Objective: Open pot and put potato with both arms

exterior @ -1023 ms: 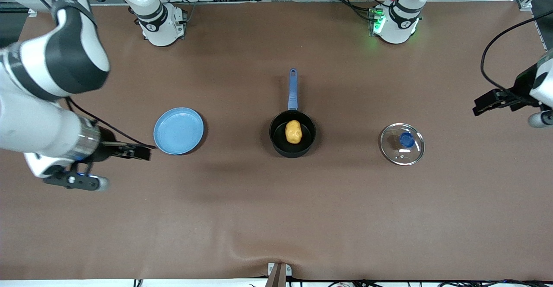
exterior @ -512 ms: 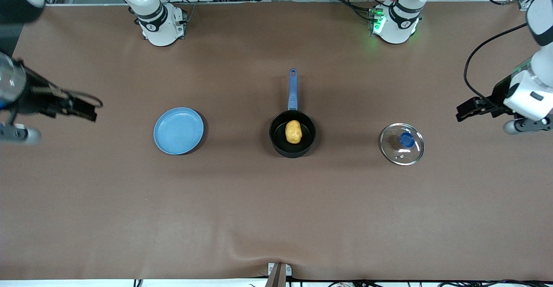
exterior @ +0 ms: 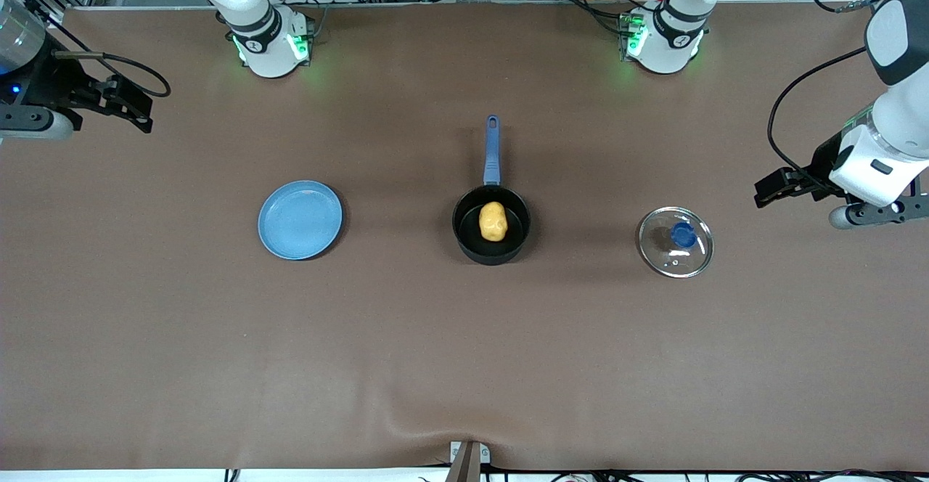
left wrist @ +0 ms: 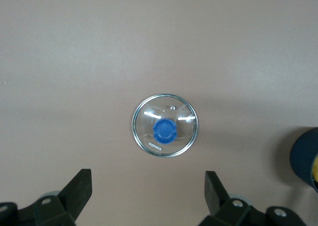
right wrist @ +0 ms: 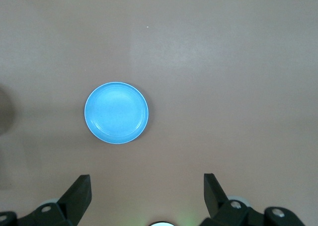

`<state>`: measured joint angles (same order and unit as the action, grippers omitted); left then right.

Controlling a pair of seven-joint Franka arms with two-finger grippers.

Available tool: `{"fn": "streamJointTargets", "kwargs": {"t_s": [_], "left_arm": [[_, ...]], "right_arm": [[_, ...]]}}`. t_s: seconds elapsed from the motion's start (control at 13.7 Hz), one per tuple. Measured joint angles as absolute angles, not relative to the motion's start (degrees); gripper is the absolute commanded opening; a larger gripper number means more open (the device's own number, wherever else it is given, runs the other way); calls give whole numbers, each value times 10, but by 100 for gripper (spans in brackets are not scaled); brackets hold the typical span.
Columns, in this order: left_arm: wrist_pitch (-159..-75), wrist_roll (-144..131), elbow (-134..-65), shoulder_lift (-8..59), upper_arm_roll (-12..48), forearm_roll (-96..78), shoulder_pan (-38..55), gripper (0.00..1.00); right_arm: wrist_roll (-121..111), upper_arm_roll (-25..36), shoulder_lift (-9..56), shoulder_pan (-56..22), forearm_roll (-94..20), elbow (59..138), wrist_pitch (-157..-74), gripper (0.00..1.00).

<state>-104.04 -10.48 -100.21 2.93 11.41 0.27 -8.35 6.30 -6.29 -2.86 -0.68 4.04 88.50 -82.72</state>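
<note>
The black pot [exterior: 466, 229] stands uncovered at mid-table, its blue handle [exterior: 492, 149] pointing toward the robots' bases. The yellow potato [exterior: 492, 221] lies inside it. The glass lid [exterior: 675, 242] with its blue knob [exterior: 682, 234] rests flat on the table toward the left arm's end. My left gripper [exterior: 769, 190] hangs open and empty over the table beside the lid; in the left wrist view the lid [left wrist: 165, 132] lies ahead of the open left gripper [left wrist: 148, 186]. My right gripper [exterior: 138, 108] is open and empty, raised over the right arm's end of the table.
A flat light-blue plate [exterior: 300, 219] with nothing on it sits between the pot and the right arm's end; in the right wrist view the plate [right wrist: 116, 113] lies ahead of the open right gripper [right wrist: 147, 191]. The pot's rim [left wrist: 303, 159] shows at the left wrist view's edge. Brown mat covers the table.
The right arm has swung away from beside the plate, up toward the bases at its end of the table. The left gripper has drifted slightly toward the lid. Pot, potato, lid unmoved.
</note>
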Motion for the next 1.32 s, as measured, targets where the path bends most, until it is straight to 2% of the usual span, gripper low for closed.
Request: {"fn": "streamJointTargets", "kwargs": {"t_s": [0.58,0.95,1.32], "left_arm": [[-1044,-105,-961,29,108,3,-88,100],[-1043,-105,-956,29,107,3,-89,100],[-1043,-105,-956,29,106,3,-89,100]], "right_arm": [[51,-47,10,-7,36,834,-825,100],[-3,-14,14,-7,-5,829,-823,100],[-7,-14,14,-10,-9,829,-821,100]]}}
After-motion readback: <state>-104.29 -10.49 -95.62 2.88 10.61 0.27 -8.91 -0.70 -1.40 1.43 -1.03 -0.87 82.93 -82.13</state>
